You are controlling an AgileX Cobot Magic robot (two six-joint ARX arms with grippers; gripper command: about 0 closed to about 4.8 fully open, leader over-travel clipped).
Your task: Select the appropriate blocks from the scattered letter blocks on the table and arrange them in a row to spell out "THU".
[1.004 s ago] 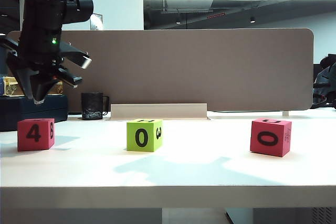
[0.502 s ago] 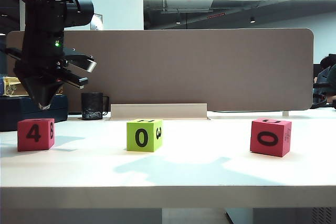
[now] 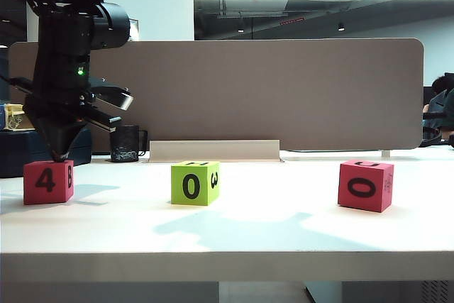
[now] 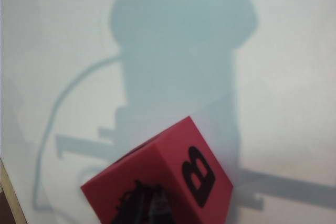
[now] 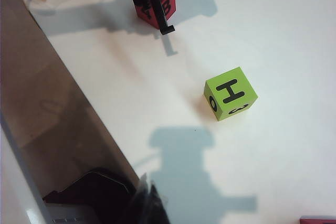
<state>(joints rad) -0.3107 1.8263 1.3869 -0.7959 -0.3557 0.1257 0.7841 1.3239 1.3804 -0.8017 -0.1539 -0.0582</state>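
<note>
Three letter blocks stand on the white table [image 3: 248, 232]. At the left is a red block [image 3: 48, 182] with 4 and B on its sides, also seen in the left wrist view [image 4: 157, 182] and far off in the right wrist view [image 5: 155, 10]. A lime-green block [image 3: 194, 183] in the middle has H on top [image 5: 231, 94]. At the right sits another red block [image 3: 365, 185]. My left gripper [image 3: 58, 155] points down, shut, its tip [image 4: 149, 208] at the left red block's top face, pinching the block's edge. My right gripper [image 5: 148, 203] is shut, empty and high above the table.
A beige partition [image 3: 248, 90] closes off the back of the table, with a low white strip [image 3: 213, 150] at its foot. A black mug [image 3: 125, 143] and a dark case [image 3: 28, 154] stand at the back left, behind the left red block.
My left gripper has sunk and shifted slightly right, onto the top of the left red block, and its jaws have shut. The blocks have not moved.
</note>
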